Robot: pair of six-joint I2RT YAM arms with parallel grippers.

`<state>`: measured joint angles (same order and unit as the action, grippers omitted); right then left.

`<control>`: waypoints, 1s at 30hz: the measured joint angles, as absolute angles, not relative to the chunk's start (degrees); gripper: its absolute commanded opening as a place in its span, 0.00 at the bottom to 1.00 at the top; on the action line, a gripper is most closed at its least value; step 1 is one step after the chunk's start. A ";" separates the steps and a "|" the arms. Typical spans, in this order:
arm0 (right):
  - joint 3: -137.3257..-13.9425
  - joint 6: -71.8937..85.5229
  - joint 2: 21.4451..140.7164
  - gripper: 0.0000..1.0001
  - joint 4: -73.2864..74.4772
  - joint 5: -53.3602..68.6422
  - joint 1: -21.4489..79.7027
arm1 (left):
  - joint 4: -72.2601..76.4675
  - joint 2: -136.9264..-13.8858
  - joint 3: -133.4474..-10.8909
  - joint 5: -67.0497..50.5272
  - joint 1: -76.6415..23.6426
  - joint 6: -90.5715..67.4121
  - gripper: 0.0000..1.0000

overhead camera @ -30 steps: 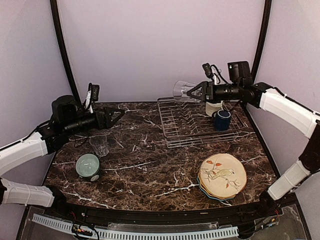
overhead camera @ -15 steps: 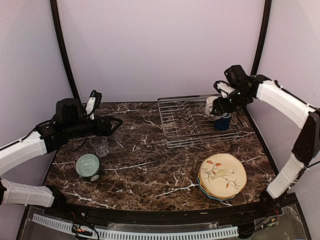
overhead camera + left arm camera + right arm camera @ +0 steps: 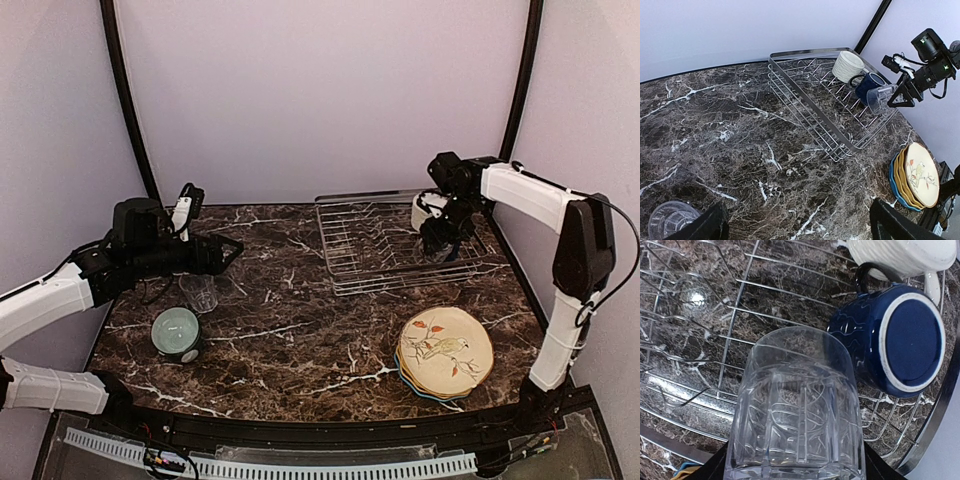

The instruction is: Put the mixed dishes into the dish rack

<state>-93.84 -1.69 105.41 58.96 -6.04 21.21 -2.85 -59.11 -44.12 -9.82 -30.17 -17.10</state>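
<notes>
- Holding a clear glass tumbler [image 3: 797, 405] across its sides, your R gripper [image 3: 438, 238] hangs over the dish rack [image 3: 350, 270]
- glass is just beside navy mug [image 3: 900, 340], cream mug [image 3: 900, 255] behind; prob. grouping cups at that end
- L gripper [image 3: 228, 250] is spread wide, empty, near 2nd tumbler [image 3: 198, 292] and mint-green bowl [image 3: 176, 332]; likely staged for next pick
- plate stack [image 3: 445, 352] sits front-right, outside rack

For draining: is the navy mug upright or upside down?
Upside down, slightly tilted: the right wrist view shows the navy mug's closed base with a pale ring facing up, on the rack wires.
</notes>
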 measured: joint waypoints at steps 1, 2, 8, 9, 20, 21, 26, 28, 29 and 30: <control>-94.00 -1.85 106.10 0.14 59.24 -6.04 21.04 | -2.92 -59.11 -44.12 -9.80 -30.17 -17.10 0.97; -94.08 -2.00 106.87 0.15 59.68 -6.04 20.84 | -2.98 -59.11 -44.12 -9.76 -30.17 -17.08 0.97; -94.15 -2.94 109.58 0.19 61.28 -6.15 19.51 | -3.11 -59.11 -44.12 -9.19 -30.17 -16.84 0.97; -94.21 -2.96 109.67 0.20 61.41 -6.15 19.31 | -3.11 -59.11 -44.12 -9.13 -30.17 -16.82 0.97; -95.44 -3.01 110.48 0.41 63.37 -7.29 17.63 | -3.11 -59.16 -44.12 -8.88 -30.17 -16.67 0.97; -95.48 -3.03 110.52 0.42 63.42 -7.27 17.61 | -3.11 -59.18 -44.12 -8.86 -30.17 -16.67 0.97; -96.01 -3.18 110.98 0.56 63.88 -6.68 17.21 | -3.14 -59.18 -44.12 -8.64 -30.17 -16.67 0.97; -96.09 -3.25 111.11 0.61 63.94 -6.22 16.99 | -3.14 -59.20 -44.12 -8.51 -30.17 -16.67 0.97; -96.12 -3.38 111.18 0.64 63.92 -6.09 16.88 | -3.14 -59.20 -44.12 -8.49 -30.17 -16.67 0.97; -96.16 -3.38 111.31 0.66 63.90 -6.13 16.73 | -3.16 -59.20 -44.12 -8.47 -30.17 -16.67 0.97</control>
<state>-96.16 -3.38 111.31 63.90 -6.13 16.73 -3.16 -59.20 -44.12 -8.47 -30.17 -16.67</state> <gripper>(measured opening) 0.676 0.974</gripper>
